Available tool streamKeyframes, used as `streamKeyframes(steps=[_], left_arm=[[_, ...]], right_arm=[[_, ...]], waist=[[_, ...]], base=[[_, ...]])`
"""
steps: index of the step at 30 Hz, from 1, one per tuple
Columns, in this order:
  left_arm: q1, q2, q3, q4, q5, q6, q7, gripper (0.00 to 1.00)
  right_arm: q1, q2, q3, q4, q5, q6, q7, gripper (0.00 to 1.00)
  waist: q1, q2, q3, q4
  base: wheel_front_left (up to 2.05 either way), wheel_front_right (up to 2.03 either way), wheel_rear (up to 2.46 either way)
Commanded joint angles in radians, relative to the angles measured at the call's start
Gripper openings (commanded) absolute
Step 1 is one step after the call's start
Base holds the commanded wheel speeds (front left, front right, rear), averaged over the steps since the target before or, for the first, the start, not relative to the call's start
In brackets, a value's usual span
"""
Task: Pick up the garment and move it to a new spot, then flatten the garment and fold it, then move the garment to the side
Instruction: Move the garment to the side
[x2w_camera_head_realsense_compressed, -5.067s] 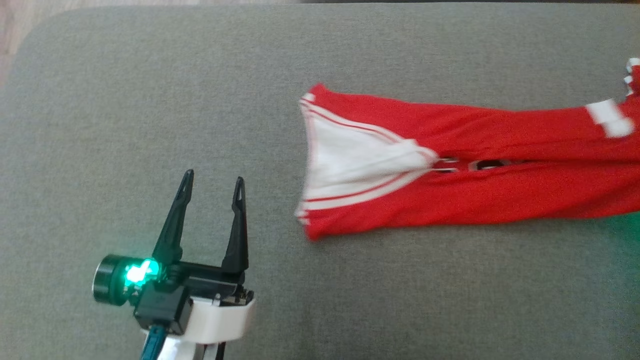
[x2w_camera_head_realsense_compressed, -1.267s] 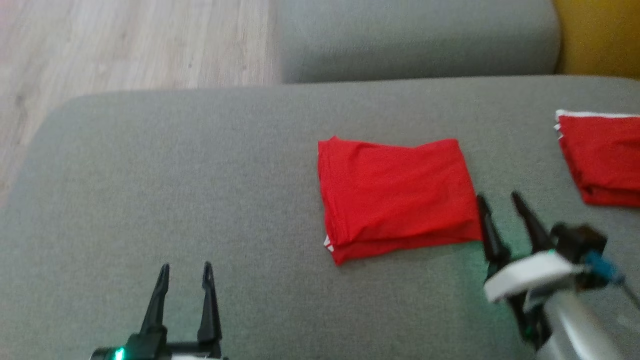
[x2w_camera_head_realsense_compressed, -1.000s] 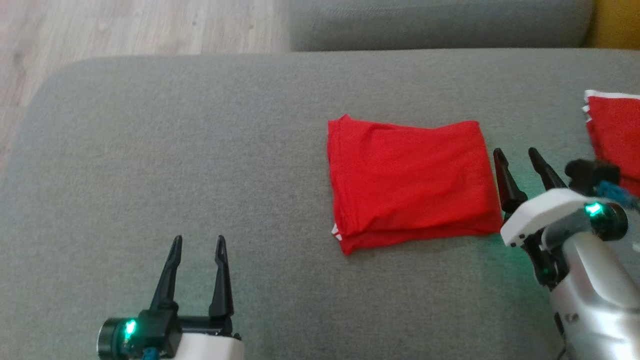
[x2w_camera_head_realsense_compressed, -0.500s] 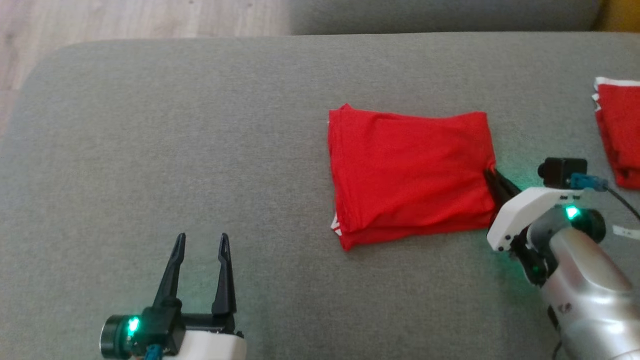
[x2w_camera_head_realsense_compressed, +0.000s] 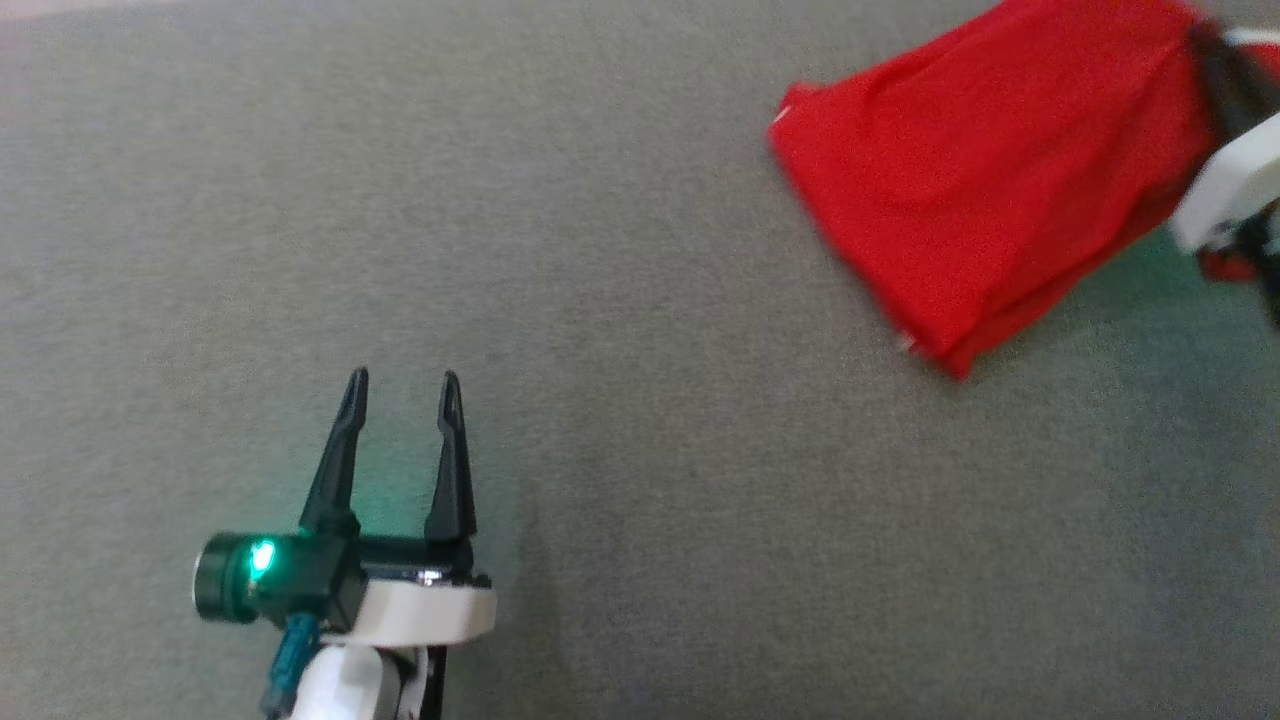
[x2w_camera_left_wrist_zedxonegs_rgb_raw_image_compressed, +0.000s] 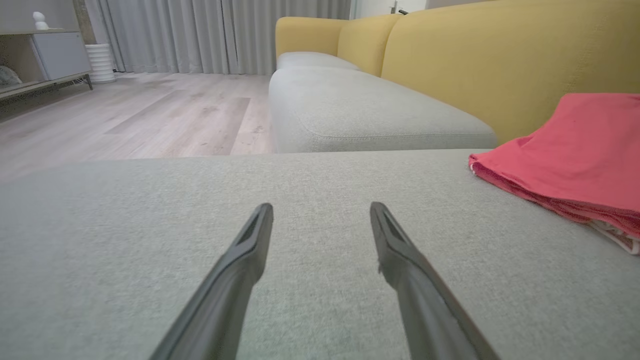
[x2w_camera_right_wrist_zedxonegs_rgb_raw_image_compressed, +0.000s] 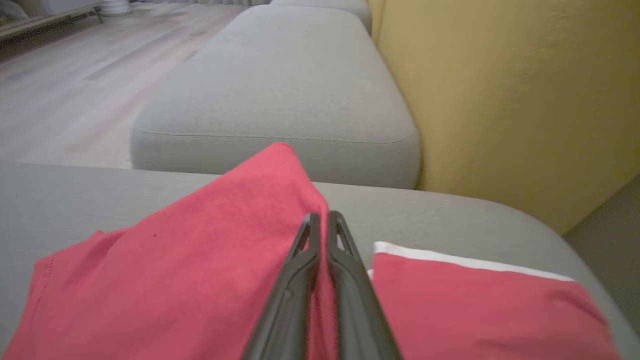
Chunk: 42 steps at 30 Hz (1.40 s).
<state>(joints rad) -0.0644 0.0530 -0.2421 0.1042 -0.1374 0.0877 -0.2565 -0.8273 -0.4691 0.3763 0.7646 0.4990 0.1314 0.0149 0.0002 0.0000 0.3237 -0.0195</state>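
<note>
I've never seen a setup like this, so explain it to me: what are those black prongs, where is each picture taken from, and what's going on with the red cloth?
This is a two-armed robot. The black prongs are its gripper fingers. One picture looks down from a camera on its head; the other two come from cameras on each wrist, looking along that arm's own fingers.

The surface is a grey cushion, part of a sofa with a yellow backrest. In the head view, the left gripper hovers open over bare cushion, holding nothing. The right gripper is pinched shut on an edge of the folded red garment, which is partly raised there. Beside it, in the right wrist view, lies a second red piece with white trim.
</note>
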Motion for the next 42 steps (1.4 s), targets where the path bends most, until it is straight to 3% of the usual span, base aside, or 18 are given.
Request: streamKeyframes(steps=[1,8,14,15,16,17,19,23,24,29,35,42], left_arm=[[-0.037,-0.003,0.025,-0.038,0.012,-0.002,-0.005,1.0],[-0.071,-0.003,0.022,-0.046,0.018,-0.011,-0.005,1.0],[-0.095,-0.003,0.024,-0.051,0.027,-0.012,-0.005,1.0],[-0.099,-0.003,0.026,-0.053,0.029,-0.013,-0.005,1.0],[-0.103,-0.003,0.032,-0.057,0.025,-0.011,-0.005,1.0],[-0.106,-0.003,0.034,-0.058,0.023,-0.012,-0.005,1.0],[-0.111,-0.003,0.039,-0.057,0.015,-0.013,-0.005,1.0],[-0.108,-0.003,0.049,-0.063,-0.024,-0.014,-0.005,1.0],[-0.099,-0.003,0.058,-0.055,-0.029,-0.006,-0.005,1.0],[-0.076,-0.003,0.057,-0.038,-0.047,0.005,-0.005,1.0],[-0.033,-0.003,0.057,-0.014,-0.06,0.016,-0.005,1.0],[0.048,-0.003,0.072,0.019,-0.059,0.052,-0.005,1.0]], right_arm=[[-0.031,-0.052,-0.021,-0.042,-0.023,-0.001,0.007,0.0],[-0.034,-0.128,-0.136,-0.078,-0.074,-0.001,0.067,0.0],[0.009,-0.166,-0.311,-0.083,-0.139,-0.001,0.1,0.0],[0.016,-0.164,-0.344,-0.08,-0.157,-0.001,0.101,0.05],[0.024,-0.158,-0.372,-0.081,-0.18,-0.001,0.098,0.28],[0.033,-0.147,-0.396,-0.085,-0.202,-0.001,0.094,0.43],[0.053,-0.118,-0.439,-0.098,-0.244,-0.001,0.083,1.0],[0.109,-0.043,-0.499,-0.153,-0.315,-0.001,0.04,1.0],[0.172,0.026,-0.523,-0.194,-0.34,-0.001,0.002,1.0],[0.288,0.147,-0.527,-0.24,-0.363,-0.001,-0.051,1.0],[0.425,0.261,-0.378,-0.265,-0.293,-0.001,-0.181,1.0],[0.584,0.313,-0.163,-0.294,-0.149,-0.001,-0.275,1.0]], waist=[[-0.0002,0.0,0.054,-0.046],[-0.0002,0.0,0.099,-0.096],[-0.0002,0.0,0.122,-0.123],[-0.0002,0.0,0.125,-0.124],[-0.0002,0.0,0.127,-0.124],[-0.0002,0.0,0.128,-0.124],[-0.0002,0.0,0.124,-0.118],[-0.0002,0.0,0.098,-0.097],[-0.0002,0.0,0.063,-0.073],[-0.0002,0.0,-0.011,-0.028],[-0.0002,0.0,-0.12,0.023],[-0.0002,0.0,-0.282,0.061]], base=[[0.0,0.0,0.0],[0.0,0.0,0.0],[0.0,0.0,0.0],[0.0,0.0,0.0],[0.0,0.0,0.0],[0.0,0.0,0.0],[0.0,0.0,0.0],[0.0,0.0,0.0],[0.0,0.0,0.0],[0.0,0.0,0.0],[0.0,0.0,0.0],[0.0,0.0,0.0]])
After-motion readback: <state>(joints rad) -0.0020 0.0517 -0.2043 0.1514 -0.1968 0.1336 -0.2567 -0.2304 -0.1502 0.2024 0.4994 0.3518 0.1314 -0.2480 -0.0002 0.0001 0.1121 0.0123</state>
